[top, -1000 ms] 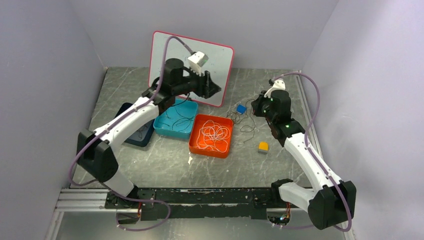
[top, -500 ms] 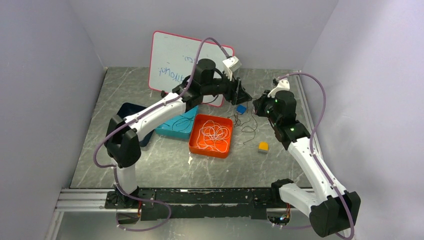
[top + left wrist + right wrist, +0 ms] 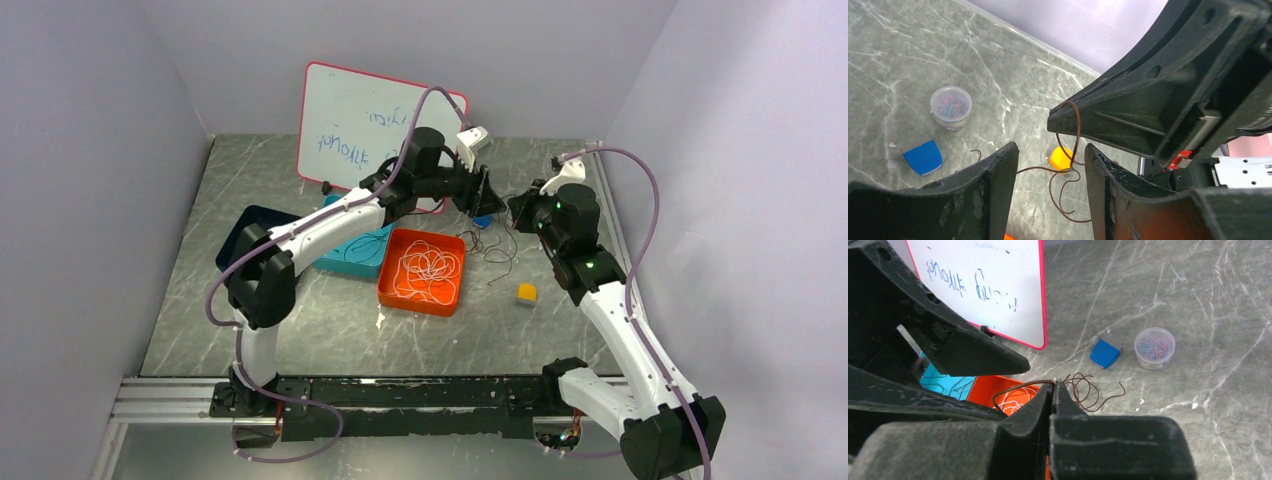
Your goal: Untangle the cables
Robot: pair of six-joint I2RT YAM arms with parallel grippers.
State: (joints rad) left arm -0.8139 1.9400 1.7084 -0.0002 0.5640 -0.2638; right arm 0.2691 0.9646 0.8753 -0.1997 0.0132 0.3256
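Note:
A thin brown cable [image 3: 1088, 390] hangs from my right gripper [image 3: 1054, 384], which is shut on it, and coils down onto the table [image 3: 497, 250]. My left gripper [image 3: 1050, 147] is open just in front of the right one. The hanging strand [image 3: 1075, 125] runs down between its fingers [image 3: 993, 190] without being clamped. In the top view the left gripper [image 3: 483, 195] and the right gripper [image 3: 513, 208] meet tip to tip above the table's far right part. White cables [image 3: 430, 265] lie in the orange tray [image 3: 395, 290], and dark cables [image 3: 355, 245] lie in the teal tray [image 3: 330, 262].
A whiteboard [image 3: 370, 125] leans on the back wall. A dark blue tray [image 3: 240, 225] sits left of the teal one. A small blue object [image 3: 1104, 353], a clear tub of paper clips [image 3: 1154, 347] and a yellow block [image 3: 526, 293] stand near the brown cable.
My left arm has swung right from in front of the whiteboard to the right gripper's tips. The right gripper has stayed shut on the brown cable.

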